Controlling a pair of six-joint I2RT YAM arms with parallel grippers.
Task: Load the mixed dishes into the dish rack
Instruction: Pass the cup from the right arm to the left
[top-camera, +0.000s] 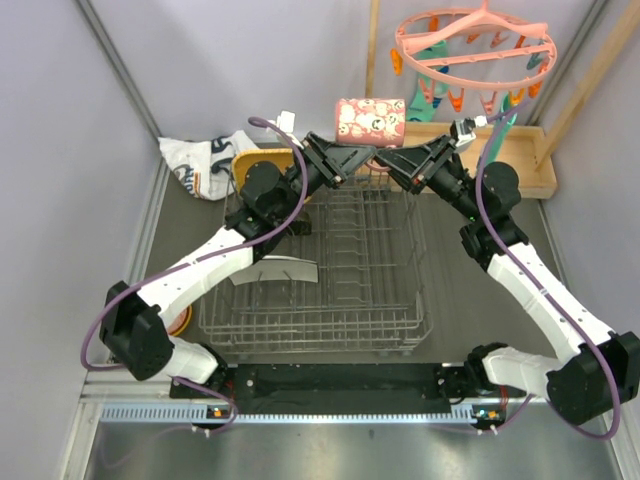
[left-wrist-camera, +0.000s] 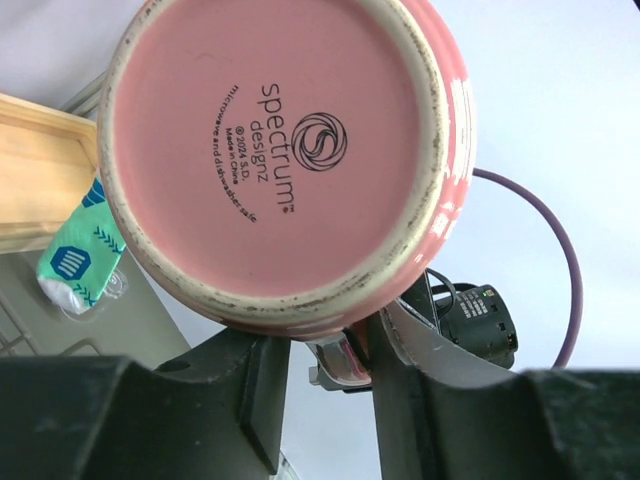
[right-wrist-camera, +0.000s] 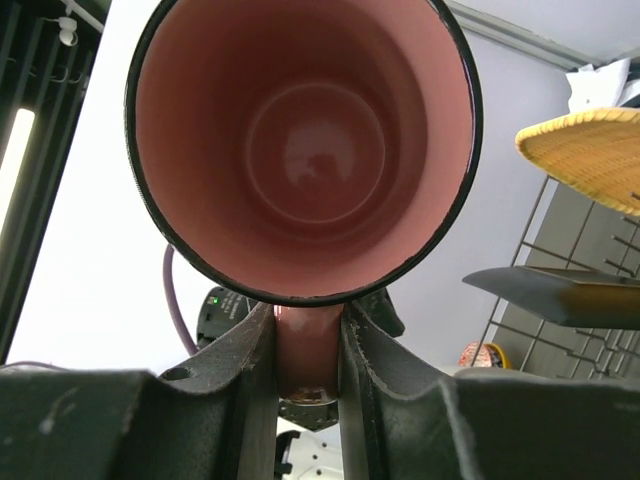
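The pink cup (top-camera: 370, 121) hung on its side in the air above the far edge of the dish rack (top-camera: 385, 300), between the two arms and not yet in the rack. The right end effector (top-camera: 396, 166) was pinched closed on the cup's handle, which the right wrist view showed squeezed between its fingers (right-wrist-camera: 245, 370) under the open mouth of the cup. The left end effector (top-camera: 345, 160) sat at the other end, facing the cup's stamped base, its jaws partly apart with a sliver of the handle in the gap. Whether it had any real hold on the cup could not be told. In the rack, one dark plate (top-camera: 283, 268) stood among the prongs on the left, probably the black floral square plate. The yellow plate (top-camera: 248, 163) showed at the rack's far left corner, though whether it sat inside was unclear. The orange bowl (top-camera: 186, 322) lay on the table (top-camera: 450, 290) left of the rack, mostly under the left arm. By this reckoning the loading was at an early stage: the cup, the bowl and the remaining dishes, which could not be made out here, were left to do.
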